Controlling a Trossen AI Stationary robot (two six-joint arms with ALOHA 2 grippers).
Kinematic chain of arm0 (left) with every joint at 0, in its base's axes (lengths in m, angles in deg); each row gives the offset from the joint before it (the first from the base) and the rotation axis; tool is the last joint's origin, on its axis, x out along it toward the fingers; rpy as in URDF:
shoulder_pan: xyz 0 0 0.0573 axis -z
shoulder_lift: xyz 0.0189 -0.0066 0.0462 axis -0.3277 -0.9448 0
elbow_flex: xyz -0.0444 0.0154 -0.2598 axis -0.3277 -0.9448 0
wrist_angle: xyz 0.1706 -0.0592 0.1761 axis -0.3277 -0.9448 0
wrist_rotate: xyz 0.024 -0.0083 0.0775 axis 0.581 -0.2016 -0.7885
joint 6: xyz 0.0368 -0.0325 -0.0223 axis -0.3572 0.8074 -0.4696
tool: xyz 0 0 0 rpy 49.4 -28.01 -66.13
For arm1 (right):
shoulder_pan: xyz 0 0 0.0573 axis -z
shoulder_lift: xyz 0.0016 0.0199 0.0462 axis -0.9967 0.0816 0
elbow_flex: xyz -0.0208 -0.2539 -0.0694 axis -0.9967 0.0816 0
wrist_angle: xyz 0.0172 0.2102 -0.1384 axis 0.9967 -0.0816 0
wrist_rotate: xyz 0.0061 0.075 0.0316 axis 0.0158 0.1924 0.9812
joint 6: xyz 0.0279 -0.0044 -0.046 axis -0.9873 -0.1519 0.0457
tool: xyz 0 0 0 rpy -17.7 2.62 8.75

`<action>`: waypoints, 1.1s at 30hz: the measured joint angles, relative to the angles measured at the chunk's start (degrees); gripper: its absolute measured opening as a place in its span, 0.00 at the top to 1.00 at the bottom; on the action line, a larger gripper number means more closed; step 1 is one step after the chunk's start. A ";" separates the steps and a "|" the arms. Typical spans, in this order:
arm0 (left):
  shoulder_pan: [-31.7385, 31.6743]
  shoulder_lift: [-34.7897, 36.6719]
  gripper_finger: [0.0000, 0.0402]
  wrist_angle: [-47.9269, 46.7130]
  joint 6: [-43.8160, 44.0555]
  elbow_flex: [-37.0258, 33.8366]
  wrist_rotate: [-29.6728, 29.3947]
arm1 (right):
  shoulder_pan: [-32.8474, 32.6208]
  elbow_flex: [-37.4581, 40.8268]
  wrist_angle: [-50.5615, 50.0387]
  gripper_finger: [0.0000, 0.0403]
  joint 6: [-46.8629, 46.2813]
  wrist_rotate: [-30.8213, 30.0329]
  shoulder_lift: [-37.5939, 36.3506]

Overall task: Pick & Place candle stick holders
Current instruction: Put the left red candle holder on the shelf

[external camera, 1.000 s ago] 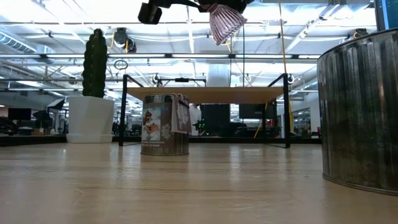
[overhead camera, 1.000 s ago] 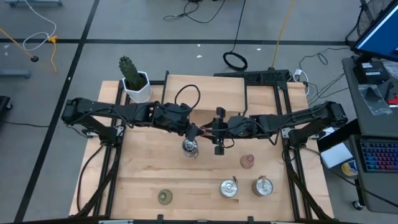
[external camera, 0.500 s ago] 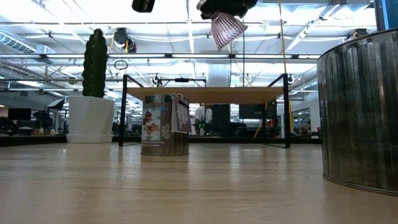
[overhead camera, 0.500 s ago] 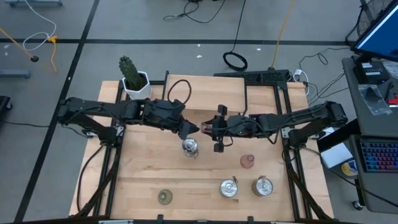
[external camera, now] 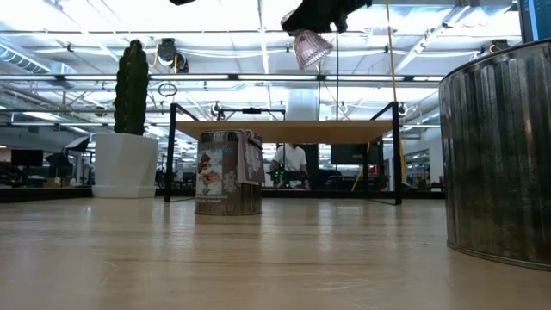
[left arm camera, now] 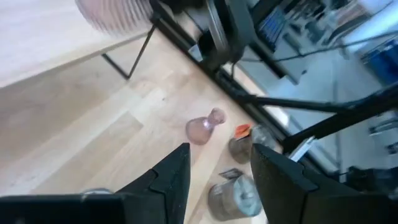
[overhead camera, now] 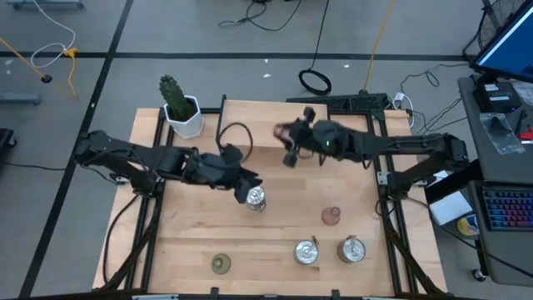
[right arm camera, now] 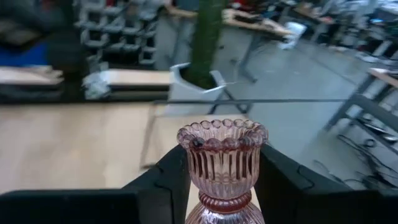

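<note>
My two arms are dark, jointed links; a black cable loops over the left arm (overhead camera: 150,158). The right arm (overhead camera: 391,148) matches it, with blocky black fingers (right arm camera: 158,186).

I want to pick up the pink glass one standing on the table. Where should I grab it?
Grip the pink holder round its narrow neck, coming straight down from above. In the left wrist view it stands upright, apart from the silver holders, so the thin neck fits between the fingers better than the round bulb.

No legible text, brand, number or sign anywhere. Printed wrap on silver holder (external camera: 228,172) shows picture pattern only; lettering, if any, too small to read.
</note>
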State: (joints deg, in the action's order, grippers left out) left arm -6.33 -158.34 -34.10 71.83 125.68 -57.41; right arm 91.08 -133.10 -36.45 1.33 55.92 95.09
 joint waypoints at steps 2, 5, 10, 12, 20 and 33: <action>1.62 -0.12 0.58 -0.89 0.07 -0.04 -2.41 | 2.84 0.00 1.92 0.67 -0.55 3.00 0.00; 3.86 0.08 0.58 -0.80 0.31 0.00 -5.89 | 6.81 0.00 3.75 0.67 -1.73 6.92 0.00; 7.25 -0.01 0.58 -1.08 0.44 0.00 -11.13 | 12.02 0.00 3.77 0.67 -2.80 7.15 0.00; 8.19 0.01 0.58 -1.18 0.47 0.00 -12.98 | 13.73 0.00 3.76 0.67 -3.04 7.12 0.00; 9.86 -0.01 0.58 -2.32 0.99 0.00 -16.24 | 18.79 7.86 13.38 0.67 -9.40 7.75 0.04; 9.60 -0.01 0.58 -2.37 0.62 0.00 -16.45 | 23.39 26.31 38.15 0.67 -15.47 5.01 -0.02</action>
State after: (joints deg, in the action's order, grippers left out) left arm 3.27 -158.34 -36.46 72.45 125.68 -73.87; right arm 114.47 -106.79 1.70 -14.14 60.93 95.06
